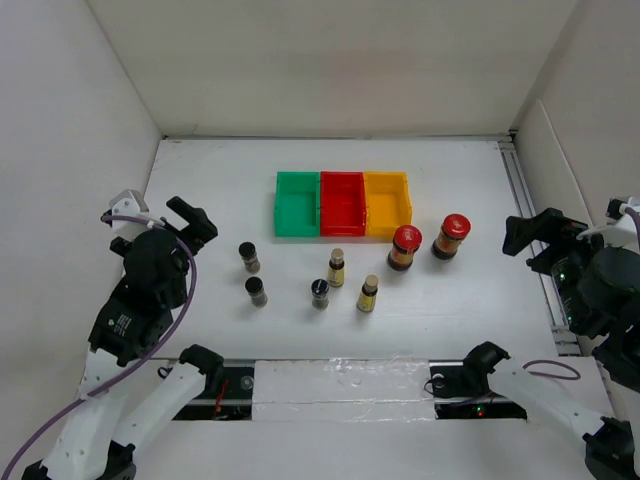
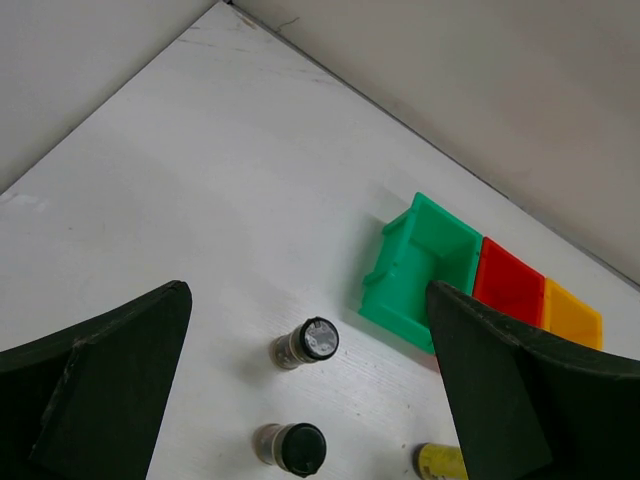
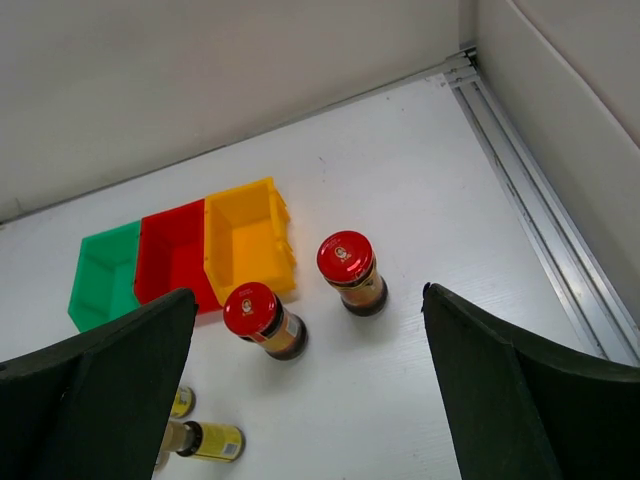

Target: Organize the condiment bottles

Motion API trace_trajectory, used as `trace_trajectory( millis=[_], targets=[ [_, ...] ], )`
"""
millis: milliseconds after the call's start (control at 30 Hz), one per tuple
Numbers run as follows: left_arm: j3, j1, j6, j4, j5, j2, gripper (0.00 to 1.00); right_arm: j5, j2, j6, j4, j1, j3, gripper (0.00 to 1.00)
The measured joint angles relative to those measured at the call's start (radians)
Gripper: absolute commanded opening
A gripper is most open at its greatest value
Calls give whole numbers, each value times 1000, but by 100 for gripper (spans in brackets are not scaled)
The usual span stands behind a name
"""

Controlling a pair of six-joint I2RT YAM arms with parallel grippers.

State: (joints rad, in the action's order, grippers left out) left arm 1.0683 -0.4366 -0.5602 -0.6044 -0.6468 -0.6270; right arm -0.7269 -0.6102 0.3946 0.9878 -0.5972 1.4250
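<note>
Main risk I see: the condiment bottles (image 1: 368, 293) are tall, narrow and bunched, so closing on a slim yellow-labelled bottle (image 1: 336, 267) could clip the black-capped bottle (image 1: 319, 293) just beside it and topple one; the red-capped jars (image 1: 405, 247) are wide, so an off-centre pinch may slip or shove them into the yellow bin (image 1: 387, 176) near them. Fingers of the left gripper (image 1: 200, 228) and right gripper (image 1: 525, 238) are spread wide, holding nothing. All seven stand upright on the table (image 1: 200, 170), between the two grippers and apart from both, black-capped ones nearest the left fingers, red-capped jars nearest the right

Red-capped, seemingly dark-brown jars (image 1: 404, 252)
</note>
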Motion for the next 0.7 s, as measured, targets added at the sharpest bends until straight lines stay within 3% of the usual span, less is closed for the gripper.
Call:
trace_trajectory(
  millis=[333, 633, 700],
  targets=[
    [-13, 0, -2, 5, -2, -19, 99, 74, -38, -22, -25, 0, -20, 100],
    [-48, 0, 0, 27, 25, -33, 99, 134, -428, 34, -105, 104, -34, 100],
    [-63, 0, 3, 33, 39, -33, 99, 139, -486, 47, -128, 151, -55, 96]
  ],
)
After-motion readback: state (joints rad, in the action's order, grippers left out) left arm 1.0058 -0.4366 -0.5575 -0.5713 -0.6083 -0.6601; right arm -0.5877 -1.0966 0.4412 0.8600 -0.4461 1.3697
